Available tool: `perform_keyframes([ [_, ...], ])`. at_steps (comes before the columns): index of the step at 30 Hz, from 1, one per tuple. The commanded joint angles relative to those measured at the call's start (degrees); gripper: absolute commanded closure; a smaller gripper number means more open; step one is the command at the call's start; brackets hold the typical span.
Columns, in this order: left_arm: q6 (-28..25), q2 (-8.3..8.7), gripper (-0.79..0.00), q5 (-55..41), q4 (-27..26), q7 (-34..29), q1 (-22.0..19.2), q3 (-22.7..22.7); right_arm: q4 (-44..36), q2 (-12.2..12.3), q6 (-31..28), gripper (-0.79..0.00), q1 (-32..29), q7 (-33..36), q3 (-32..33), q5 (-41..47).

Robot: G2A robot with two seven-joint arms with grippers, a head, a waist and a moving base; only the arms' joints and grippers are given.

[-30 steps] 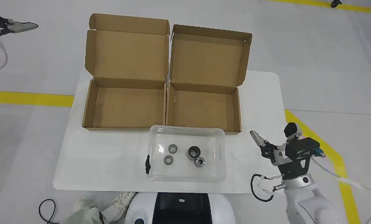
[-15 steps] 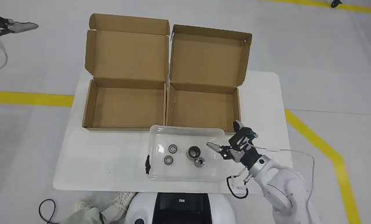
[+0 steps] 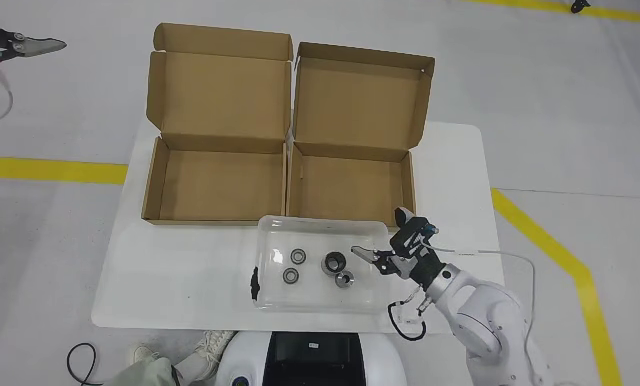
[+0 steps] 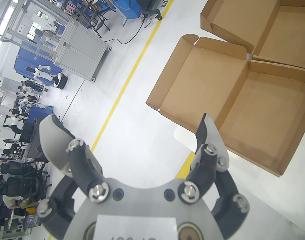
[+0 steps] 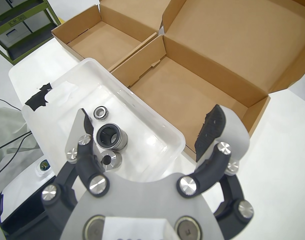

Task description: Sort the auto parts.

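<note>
Four metal parts lie in a clear plastic tray (image 3: 320,221) at the near middle of the white table (image 3: 445,166): a small ring bearing (image 3: 298,255) at left, a second small ring bearing (image 3: 291,275) just near of it, a larger dark-bored cylindrical bearing (image 3: 333,261) right of these, and a silvery bushing (image 3: 344,279) just near and right of the cylindrical one. A strip of black tape (image 3: 255,283) sits on the tray's left end. Two brown cardboard boxes stand side by side and touching, just beyond the tray's far wall, lids folded back towards the far side: the left box (image 3: 215,186) and the right box (image 3: 350,191). The right gripper (image 3: 382,236) hangs at the tray's right end, jaws spread wide and holding nothing; one finger (image 5: 83,123) is above the tray's inside close to the cylindrical bearing and bushing, the other finger (image 5: 212,126) is outside the tray, by the near right corner of the right box. The left gripper (image 4: 128,123) is off the table's left side, above the grey floor, jaws likewise apart with nothing between them.
</note>
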Motion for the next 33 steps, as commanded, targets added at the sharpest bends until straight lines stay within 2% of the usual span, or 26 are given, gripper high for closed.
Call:
perform_keyframes([
  [1, 0.0, 0.0, -0.785, 0.0, 0.0, 0.0, 0.0, 0.0, 0.0, 0.0, 0.0, -0.785, 0.0, 0.0, 0.0, 0.0],
  [5, 0.0, 0.0, -0.785, 0.0, 0.0, 0.0, 0.0, 0.0, 0.0, 0.0, -0.5, -0.785, 0.1, 0.1, -0.3, -0.2],
  [10, 0.0, 0.0, -0.785, 0.0, 0.0, 0.0, 0.0, 0.0, 2.3, 0.4, -6.5, -0.785, 3.6, 0.8, -3.2, -0.3],
  [18, 0.0, 0.0, -0.785, 0.0, 0.0, 0.0, 0.0, 0.0, 5.3, 1.0, -14.7, -0.785, 8.8, 6.9, -8.6, -0.4],
  [24, 0.0, 0.0, -0.785, 0.0, 0.0, 0.0, 0.0, 0.0, 7.3, 1.3, -14.3, -0.782, 11.0, 11.8, -11.3, -0.1],
  [25, 0.0, 0.0, -0.785, 0.0, 0.0, 0.0, 0.0, 0.0, 7.7, 1.3, -13.7, -0.733, 11.2, 12.6, -11.6, -0.2],
  [28, 0.0, 0.0, -0.785, 0.0, 0.0, 0.0, 0.0, 0.0, 7.6, 1.4, -11.3, -0.656, 11.6, 14.9, -12.7, -0.7],
  [29, 0.0, 0.0, -0.785, 0.0, 0.0, 0.0, 0.0, 0.0, 7.7, 1.4, -10.7, -0.594, 11.8, 15.8, -13.1, -0.8],
  [30, 0.0, 0.0, -0.785, 0.0, 0.0, 0.0, 0.0, 0.0, 7.6, 1.4, -10.1, -0.585, 12.0, 16.5, -13.5, -0.9],
  [32, 0.0, 0.0, -0.785, 0.0, 0.0, 0.0, 0.0, 0.0, 7.8, 1.5, -8.8, -0.453, 12.3, 18.6, -14.5, -1.2],
  [33, 0.0, 0.0, -0.785, 0.0, 0.0, 0.0, 0.0, 0.0, 7.8, 1.5, -8.3, -0.443, 12.6, 19.5, -15.0, -1.2],
])
